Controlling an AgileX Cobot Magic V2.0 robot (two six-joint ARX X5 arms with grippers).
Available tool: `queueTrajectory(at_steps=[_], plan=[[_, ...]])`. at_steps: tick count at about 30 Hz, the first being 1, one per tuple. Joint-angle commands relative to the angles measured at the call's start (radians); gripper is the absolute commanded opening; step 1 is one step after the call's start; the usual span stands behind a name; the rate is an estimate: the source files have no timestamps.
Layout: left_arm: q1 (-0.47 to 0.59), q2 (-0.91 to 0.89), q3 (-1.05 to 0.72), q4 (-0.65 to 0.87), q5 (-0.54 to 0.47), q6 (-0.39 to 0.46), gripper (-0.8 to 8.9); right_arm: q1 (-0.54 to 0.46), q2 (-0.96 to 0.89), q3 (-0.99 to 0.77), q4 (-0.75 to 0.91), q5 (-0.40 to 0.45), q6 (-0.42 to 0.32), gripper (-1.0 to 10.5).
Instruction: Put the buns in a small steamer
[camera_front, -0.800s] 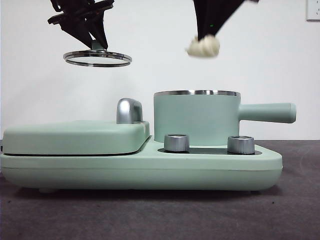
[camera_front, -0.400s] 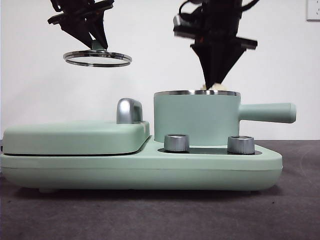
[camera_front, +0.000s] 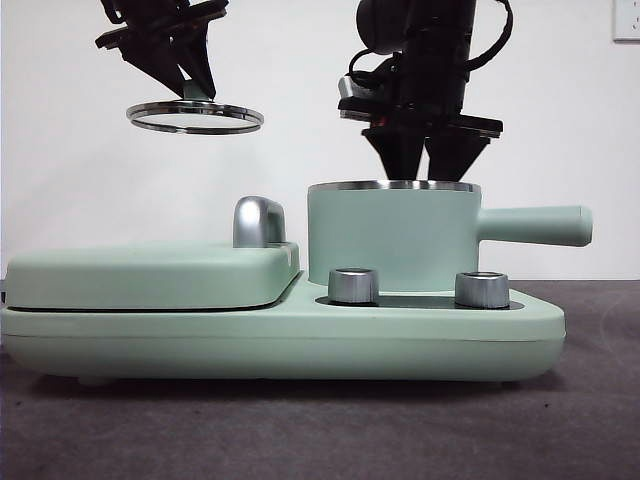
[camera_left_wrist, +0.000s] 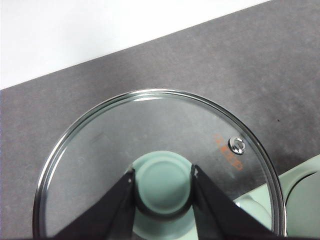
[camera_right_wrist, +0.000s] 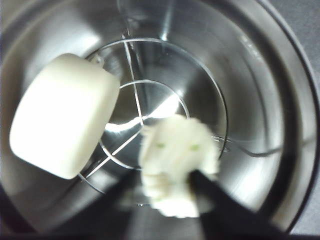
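The right gripper (camera_front: 428, 172) reaches down into the open mouth of the small steamer (camera_front: 392, 238), its black tips dipping just behind the steel rim with little room between them and the pot's inner wall. In the right wrist view its jaws are opening to let go of the ridged bun (camera_right_wrist: 177, 165), which drops toward the wire rack (camera_right_wrist: 150, 115) on the steamer's steel floor; the smooth bun (camera_right_wrist: 62, 115) already lies inside, leaning against the wall beside the rack. That makes two buns, both within the pot. The left gripper (camera_front: 185, 75) holds high over the flat griddle (camera_front: 150, 275), well apart from the steamer, its jaws gripping the green knob (camera_left_wrist: 162, 185) of the one glass lid (camera_front: 195, 116), so the space above the pot's handle (camera_front: 535, 225) side is free. Two steel dials (camera_front: 353, 285) stand on the base in front of the pot. Half a second ago the right gripper's tips were just above the rim; a second ago the ridged bun hung high in the air.
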Motion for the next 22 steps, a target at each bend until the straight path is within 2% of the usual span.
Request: queueTrajectory(at_steps=[1, 14, 22], plan=[[-0.002, -0.01, 0.041, 0.022, 0.005, -0.008, 0.19, 0.002, 0.015, 0.027, 0.011, 0.001, -0.004, 2.9], [-0.002, -0.01, 0.041, 0.021, 0.005, -0.008, 0.19, 0.002, 0.007, 0.029, 0.021, -0.003, -0.012, 3.6], [-0.002, -0.01, 0.041, 0.022, 0.005, -0.008, 0.19, 0.002, -0.051, 0.031, 0.055, -0.003, -0.012, 4.6]])
